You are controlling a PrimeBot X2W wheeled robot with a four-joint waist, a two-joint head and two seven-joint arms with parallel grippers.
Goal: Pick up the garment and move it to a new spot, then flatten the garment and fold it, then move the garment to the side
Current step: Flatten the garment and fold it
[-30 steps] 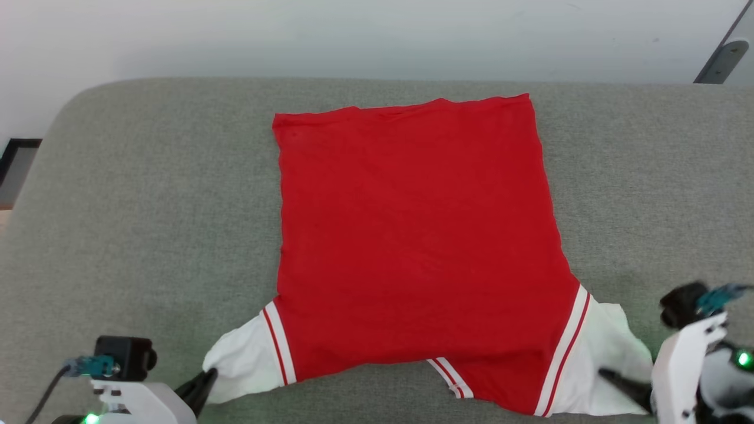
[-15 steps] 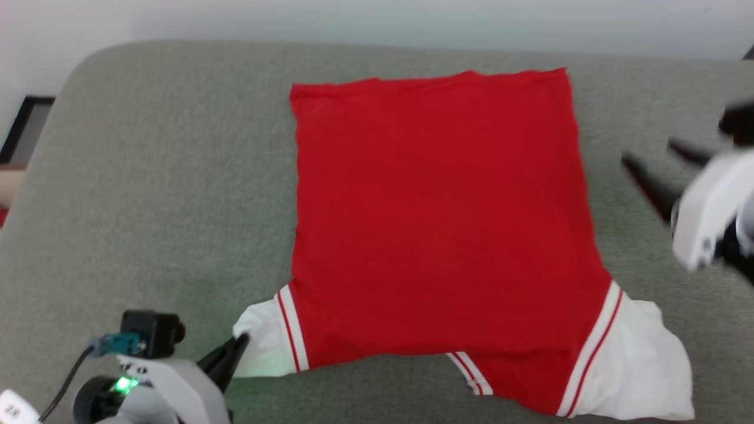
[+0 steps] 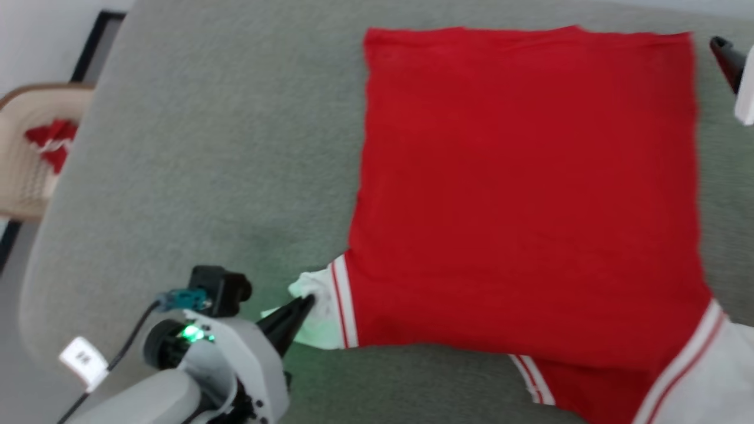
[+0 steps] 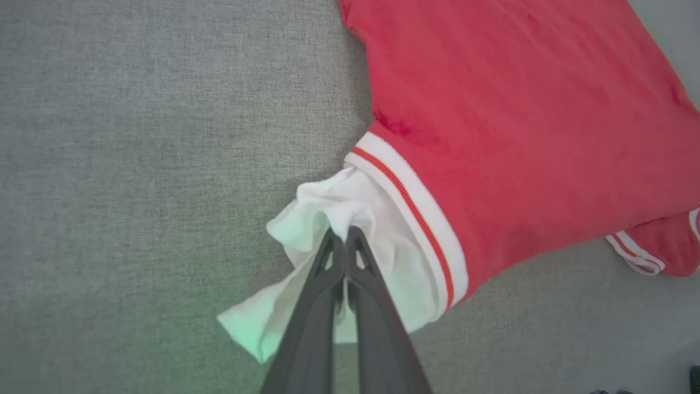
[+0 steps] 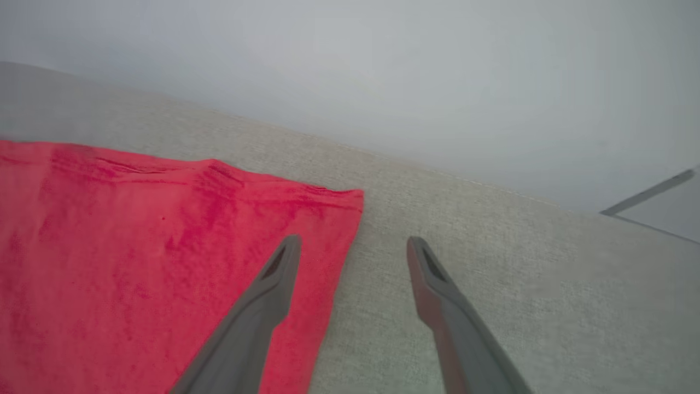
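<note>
Grey upholstered surface [image 3: 194,147] underneath, with a pale wall [image 5: 383,71] beyond its far edge. Spread flat across the right part of that surface in the head view: garment [image 3: 524,194], bright red, with a straight and faintly rippled far edge. At its near-left hem, a white band [image 4: 410,213] carrying one thin red stripe. Spilling out past that band onto the grey fabric, white lining [image 4: 350,202], bunched and tinted green by a light. Further right, a second banded hem [image 4: 634,254], partly tucked under the red panel. At the near-right corner, more white cloth [image 3: 713,383] past another striped band.

Left gripper [image 4: 343,232]: fingers pressed together, pinching a raised fold of the lining, low over the surface.

Right gripper [image 5: 353,241]: fingers spread wide and holding nothing, poised at the garment's far-right corner, one finger over red cloth and the other over bare grey. Cannot tell whether touching the cloth. Also visible as a dark fingertip at the head view's upper right edge, just beside that corner.

Behind the left gripper, a pale arm [image 3: 224,359] with a black camera block [image 3: 218,285] and a small green lamp. Off the surface's left edge, a beige basket [image 3: 23,176] bearing something red and white [image 3: 50,138], too blurred to name.
</note>
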